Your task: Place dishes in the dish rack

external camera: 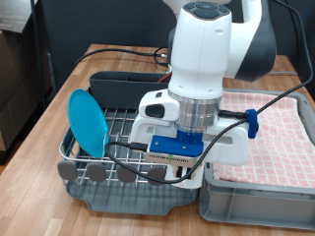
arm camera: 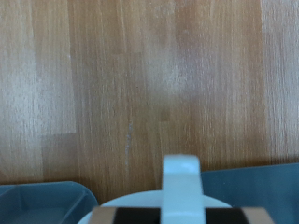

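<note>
Exterior view. The arm is hanging low at the centre of the frame, over the right end of the rack (external camera: 108, 147), its white hand and blue fitting filling the middle. The gripper (external camera: 182, 169) is sitting at the lower centre, just above the rack's front edge; its fingers are showing below the blue fitting, closed on a white cup. The plate (external camera: 87, 120) is standing on edge in the wires at the left of the frame, leaning slightly, well apart from the gripper. The dark caddy (external camera: 123, 84) is running along the rack's far side in the upper left. At the right, the crate (external camera: 256, 202) is holding the pink cloth (external camera: 281, 133). All are resting on the bench (external camera: 59, 98).

Wrist view. The camera is looking along the fingers at bare bench (arm camera: 149, 75). The held cup's white handle is showing at the lower centre, with the cup's pale rounded rim under it.

No spoon is showing in either view. In my judgement, working well here is calling for a slow, vertical motion, keeping the hand off the wires and the loose cable at the rack's front.
</note>
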You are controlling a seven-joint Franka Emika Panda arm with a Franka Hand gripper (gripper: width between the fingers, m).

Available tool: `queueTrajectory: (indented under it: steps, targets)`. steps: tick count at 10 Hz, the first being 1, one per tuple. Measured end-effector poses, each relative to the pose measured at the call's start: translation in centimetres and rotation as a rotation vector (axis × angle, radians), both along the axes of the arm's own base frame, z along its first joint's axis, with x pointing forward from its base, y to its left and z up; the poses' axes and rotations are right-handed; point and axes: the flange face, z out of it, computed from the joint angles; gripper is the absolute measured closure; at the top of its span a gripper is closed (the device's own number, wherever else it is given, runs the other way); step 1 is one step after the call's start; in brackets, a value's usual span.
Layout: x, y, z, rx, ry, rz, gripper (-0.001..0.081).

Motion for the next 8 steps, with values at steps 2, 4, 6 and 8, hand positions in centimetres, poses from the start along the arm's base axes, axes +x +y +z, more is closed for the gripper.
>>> queueTrajectory:
  steps: [2, 4, 6, 8]
  targets:
    - [0.23, -0.23, -0.35, 0.002, 0.001, 0.0, 0.0734]
    - [0.31, -0.37, -0.4, 0.008, 0.02, -0.004, 0.0726]
    - [0.2, -0.39, -0.46, 0.009, 0.041, -0.005, 0.0546]
    - [0.18, -0.29, -0.44, 0.012, 0.05, -0.005, 0.0362]
